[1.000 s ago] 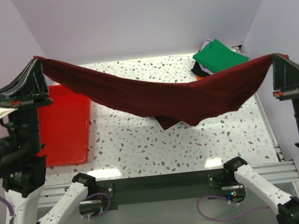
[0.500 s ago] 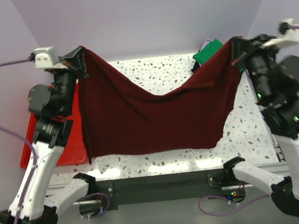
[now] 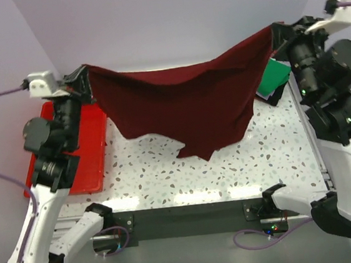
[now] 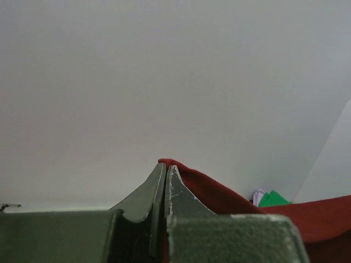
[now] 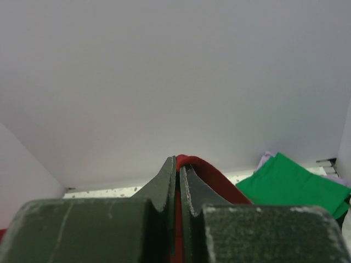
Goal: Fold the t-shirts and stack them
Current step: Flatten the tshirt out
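Red tray (image 3: pixel 77 148) lies flat along the left edge of the speckled table (image 3: pixel 230 173), its near part hidden behind the left arm; left gripper (image 3: pixel 86 78) is raised above the far left corner, jaws pressed together and clamped on one top corner of the maroon t-shirt (image 3: pixel 185 105); left wrist view shows the two fingers closed on a thin fold of red cloth that runs off to the right; the maroon t-shirt hangs in the air, stretched between both grippers over the far half of the table, top edge dipping slightly in the middle, right end higher than left; its lower edge is uneven and drops to a point near the table centre; cannot tell whether that point touches the table; right gripper (image 3: pixel 275 36) is up above the far right corner, jaws together and clamped on the other top corner of the shirt; right wrist view shows red cloth pinched between the fingers; green folded shirt (image 3: pixel 274 76) lies at the far right corner, partly hidden behind the hanging maroon cloth; black cloth (image 3: pixel 272 98) shows under its near edge; lavender cloth (image 5: pixel 267 159) peeks out behind the green one in the right wrist view.
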